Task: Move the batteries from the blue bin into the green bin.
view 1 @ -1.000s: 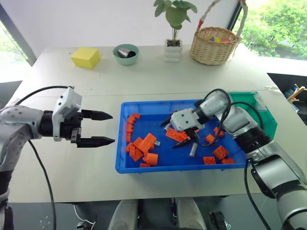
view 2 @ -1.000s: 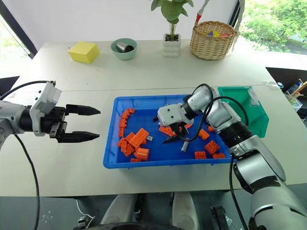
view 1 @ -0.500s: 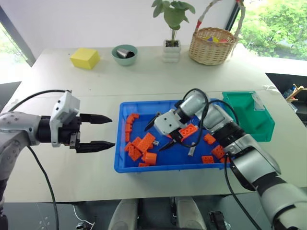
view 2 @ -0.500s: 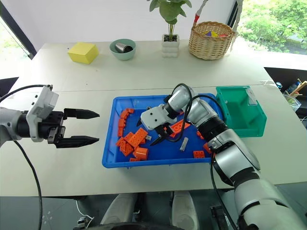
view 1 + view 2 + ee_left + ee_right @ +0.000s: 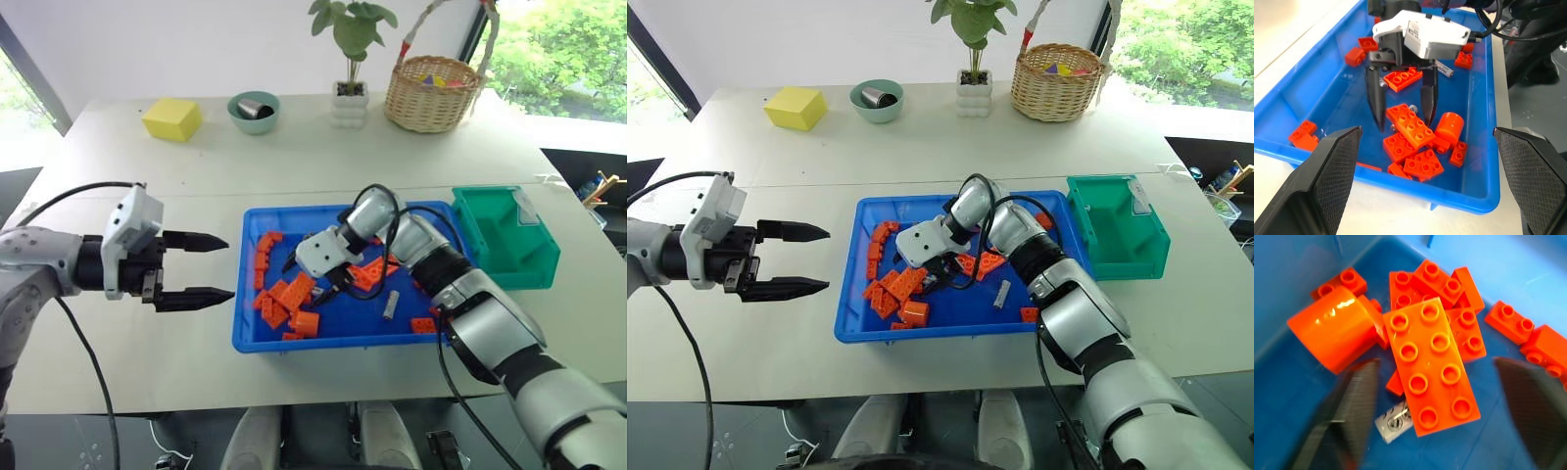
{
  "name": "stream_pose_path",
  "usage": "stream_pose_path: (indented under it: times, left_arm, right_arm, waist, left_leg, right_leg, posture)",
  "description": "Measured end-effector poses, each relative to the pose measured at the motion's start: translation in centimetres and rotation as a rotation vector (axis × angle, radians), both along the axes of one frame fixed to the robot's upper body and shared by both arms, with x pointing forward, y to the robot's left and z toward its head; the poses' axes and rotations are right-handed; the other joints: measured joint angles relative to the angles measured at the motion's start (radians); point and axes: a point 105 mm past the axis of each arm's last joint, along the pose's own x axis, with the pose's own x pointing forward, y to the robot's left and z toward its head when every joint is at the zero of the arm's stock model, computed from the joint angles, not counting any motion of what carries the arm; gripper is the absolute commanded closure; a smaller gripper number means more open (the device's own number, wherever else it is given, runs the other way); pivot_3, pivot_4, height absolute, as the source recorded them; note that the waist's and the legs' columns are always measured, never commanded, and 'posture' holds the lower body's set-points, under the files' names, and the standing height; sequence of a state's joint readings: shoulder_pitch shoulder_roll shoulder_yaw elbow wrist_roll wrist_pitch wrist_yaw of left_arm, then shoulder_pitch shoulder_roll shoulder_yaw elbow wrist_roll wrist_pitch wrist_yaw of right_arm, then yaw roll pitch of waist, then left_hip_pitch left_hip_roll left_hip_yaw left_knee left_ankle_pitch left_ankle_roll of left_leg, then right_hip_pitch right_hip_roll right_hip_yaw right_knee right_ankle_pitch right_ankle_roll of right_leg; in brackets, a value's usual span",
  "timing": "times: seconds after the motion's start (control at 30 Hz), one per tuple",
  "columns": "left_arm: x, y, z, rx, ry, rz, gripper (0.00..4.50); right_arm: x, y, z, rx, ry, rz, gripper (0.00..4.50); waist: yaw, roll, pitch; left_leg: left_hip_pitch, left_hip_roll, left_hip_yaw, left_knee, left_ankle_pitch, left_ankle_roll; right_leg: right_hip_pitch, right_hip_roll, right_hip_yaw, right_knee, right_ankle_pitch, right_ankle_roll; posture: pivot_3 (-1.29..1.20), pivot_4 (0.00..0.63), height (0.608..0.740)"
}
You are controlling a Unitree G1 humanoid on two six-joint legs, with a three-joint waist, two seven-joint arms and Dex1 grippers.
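Observation:
The blue bin (image 5: pixel 333 344) sits mid-table, holding several orange bricks and batteries. One battery (image 5: pixel 390 305) lies bare in its right half. The end of another (image 5: pixel 1395 420) peeks out from under a flat orange brick (image 5: pixel 1432 364). My right gripper (image 5: pixel 312 279) hangs low over the brick pile in the bin's left half. It is open, with one finger (image 5: pixel 1375 100) on each side of that flat brick and nothing held. My left gripper (image 5: pixel 211 266) hovers open above the table, left of the blue bin. The green bin (image 5: pixel 509 257) stands against the blue bin's right end.
Along the table's far side are a yellow block (image 5: pixel 173 117), a teal bowl (image 5: pixel 257 110), a potted plant (image 5: pixel 351 103) and a wicker basket (image 5: pixel 436 93). An orange cylinder brick (image 5: pixel 1448 126) lies beside the right gripper. Bare tabletop lies left of the blue bin.
My right gripper has moved leftward across the blue bin, from its right half to the brick pile, and its fingers have drawn closer together. The left gripper stayed put.

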State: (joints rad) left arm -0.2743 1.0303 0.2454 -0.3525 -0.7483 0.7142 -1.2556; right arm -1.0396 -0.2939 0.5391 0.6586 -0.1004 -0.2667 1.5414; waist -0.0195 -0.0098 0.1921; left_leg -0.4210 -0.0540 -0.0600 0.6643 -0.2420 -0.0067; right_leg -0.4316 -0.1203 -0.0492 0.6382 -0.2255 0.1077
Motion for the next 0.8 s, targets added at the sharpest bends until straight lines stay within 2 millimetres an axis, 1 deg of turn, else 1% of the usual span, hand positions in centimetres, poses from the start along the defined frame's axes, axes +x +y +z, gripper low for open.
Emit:
stream_pose_path:
  times: [0.07, 0.23, 0.3, 0.37, 0.4, 0.5, 0.57, 0.6, 0.67, 0.73, 0.8]
  left_arm:
    - [0.1, 0.0, 0.1, -0.002, -0.001, 0.002, 0.00]
    - [0.5, 0.0, -0.1, 0.001, 0.004, 0.005, 0.00]
    - [0.6, 0.0, -0.1, 0.000, 0.005, 0.003, 0.00]
    - [0.7, -0.1, -0.1, -0.002, -0.008, 0.002, 0.00]
    - [0.8, -0.1, -0.1, -0.002, -0.010, 0.000, 0.00]
    - [0.9, -0.4, -0.1, -0.007, -0.013, -0.011, 0.00]
    - [1.0, -0.6, -0.3, -0.011, -0.008, -0.017, 0.00]
    - [1.1, -0.7, -0.3, -0.011, -0.006, -0.016, 0.00]
    - [1.2, -0.6, -0.2, -0.014, -0.007, -0.010, 0.00]
    - [1.3, -0.6, 0.1, -0.015, -0.017, -0.010, 0.00]
    - [1.4, -0.6, 0.3, -0.016, -0.026, -0.012, 0.00]
  right_arm:
    - [0.0, 0.0, 0.1, 0.003, 0.008, 0.000, 3.34]
    - [0.0, -0.1, 0.3, 0.003, 0.031, -0.017, 3.39]
    - [0.0, 0.0, 0.7, 0.015, 0.039, -0.024, 3.39]
    - [0.4, 0.1, 1.3, 0.034, 0.042, -0.052, 3.39]
    - [0.6, 0.2, 1.7, 0.045, 0.031, -0.065, 3.39]
    - [3.0, 1.4, 3.2, 0.129, -0.046, -0.188, 3.39]
    - [4.3, 1.5, 3.3, 0.142, -0.089, -0.265, 2.36]
    - [4.8, 1.3, 3.1, 0.137, -0.100, -0.302, 1.94]
    - [5.4, 0.8, 2.5, 0.122, -0.103, -0.345, 0.95]
    - [5.7, 0.6, 2.2, 0.118, -0.112, -0.365, 0.02]
    - [5.9, 0.6, 2.3, 0.122, -0.117, -0.385, 0.02]
  waist:
    - [0.000, 0.000, 0.000]
    - [0.000, 0.000, 0.000]
    - [0.000, 0.000, 0.000]
    - [0.000, 0.000, 0.000]
    - [0.000, 0.000, 0.000]
    - [-0.003, 0.000, 0.000]
    - [-0.002, 0.000, 0.000]
    - [-0.002, 0.000, 0.000]
    - [0.000, 0.000, 0.000]
    - [-0.001, 0.000, 0.000]
    - [-0.002, 0.000, 0.000]
  left_leg:
    - [0.000, 0.000, 0.000, 0.000, 0.000, 0.000]
    - [0.000, 0.000, 0.000, 0.000, 0.000, 0.001]
    - [0.000, 0.000, 0.001, 0.000, 0.000, 0.001]
    - [0.000, 0.000, 0.001, 0.000, 0.000, 0.000]
    - [0.000, 0.000, 0.001, 0.000, 0.000, 0.000]
    - [0.000, 0.000, 0.001, 0.000, 0.001, -0.001]
    - [0.000, 0.000, 0.002, -0.001, 0.001, -0.001]
    - [0.000, 0.000, 0.002, -0.002, 0.001, -0.001]
    - [0.000, 0.000, 0.002, -0.002, 0.001, -0.001]
    - [-0.001, 0.000, 0.002, -0.002, 0.001, -0.001]
    - [-0.001, 0.000, 0.002, -0.002, 0.001, -0.001]
  right_leg:
    - [0.000, 0.000, 0.000, 0.000, 0.000, 0.000]
    - [-0.002, 0.000, 0.001, 0.003, 0.000, 0.000]
    - [-0.003, 0.000, 0.001, 0.005, 0.000, -0.001]
    - [-0.004, 0.000, 0.002, 0.007, -0.001, -0.001]
    - [-0.005, 0.000, 0.002, 0.008, -0.001, -0.001]
    - [-0.006, 0.000, 0.003, 0.010, -0.001, -0.002]
    - [-0.007, 0.001, 0.004, 0.011, -0.002, -0.003]
    - [-0.007, 0.001, 0.004, 0.011, -0.002, -0.003]
    - [-0.007, 0.001, 0.004, 0.011, -0.002, -0.003]
    - [-0.007, 0.001, 0.004, 0.011, -0.002, -0.003]
    - [-0.008, 0.001, 0.004, 0.011, -0.002, -0.003]
  posture:
    - [0.00, 0.150, 0.702]
    - [0.00, 0.150, 0.702]
    - [0.00, 0.150, 0.702]
    - [0.00, 0.150, 0.702]
    - [0.00, 0.150, 0.702]
    - [0.00, 0.150, 0.702]
    - [0.00, 0.150, 0.702]
    - [0.00, 0.150, 0.702]
    - [0.00, 0.150, 0.702]
    - [0.00, 0.150, 0.702]
    - [0.00, 0.150, 0.702]
